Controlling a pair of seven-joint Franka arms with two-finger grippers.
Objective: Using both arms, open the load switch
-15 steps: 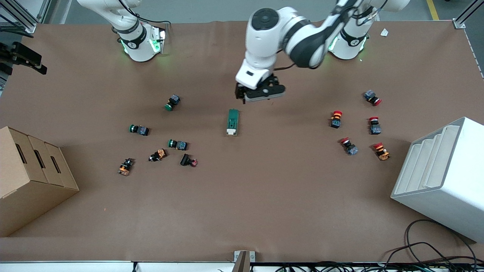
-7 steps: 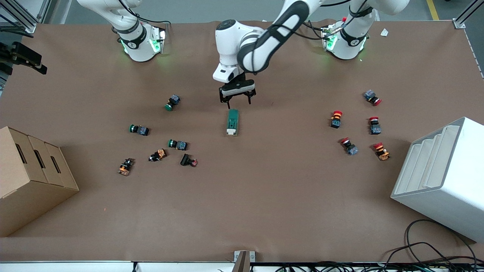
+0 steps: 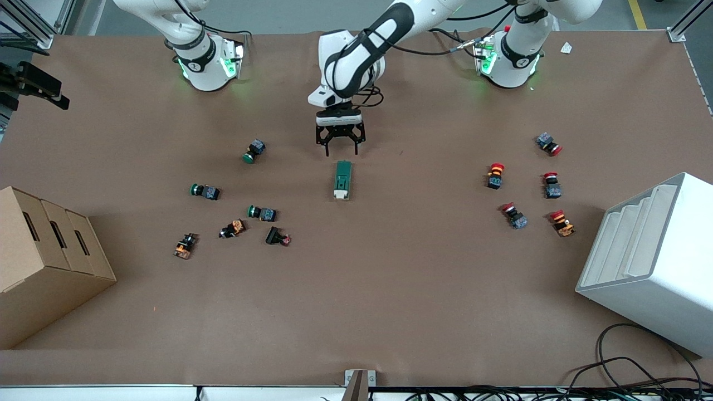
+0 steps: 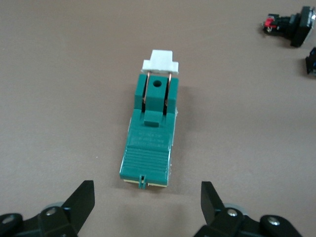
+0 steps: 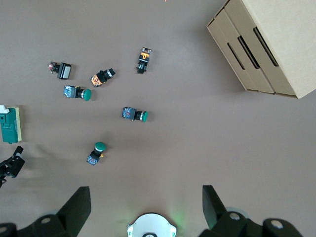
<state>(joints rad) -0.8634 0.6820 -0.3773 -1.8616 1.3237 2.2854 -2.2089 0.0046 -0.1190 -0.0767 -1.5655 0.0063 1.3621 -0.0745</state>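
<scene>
The load switch (image 3: 342, 180) lies mid-table, a dark green oblong with its white lever (image 3: 341, 194) at the end nearer the front camera. In the left wrist view the load switch (image 4: 152, 133) lies lengthwise, white lever (image 4: 159, 61) at its end away from the fingers. My left gripper (image 3: 340, 146) hangs open over the table just off the switch's green end; the left gripper (image 4: 146, 200) has nothing between its fingers. The right gripper (image 5: 145, 202) is open and empty, high over its own base (image 5: 152, 227), and shows at the left edge of the front view. The load switch (image 5: 10, 124) shows at that view's edge.
Green push buttons (image 3: 254, 151) (image 3: 204, 191) (image 3: 262, 212) and small orange and black parts lie toward the right arm's end. Red push buttons (image 3: 494, 175) (image 3: 551, 185) lie toward the left arm's end. A cardboard box (image 3: 44, 262) and a white rack (image 3: 652, 262) stand at the table's ends.
The left arm swung toward the right arm's end and its wrist turned. Its open gripper has come down and lined up with the switch's green end. The switch has not moved.
</scene>
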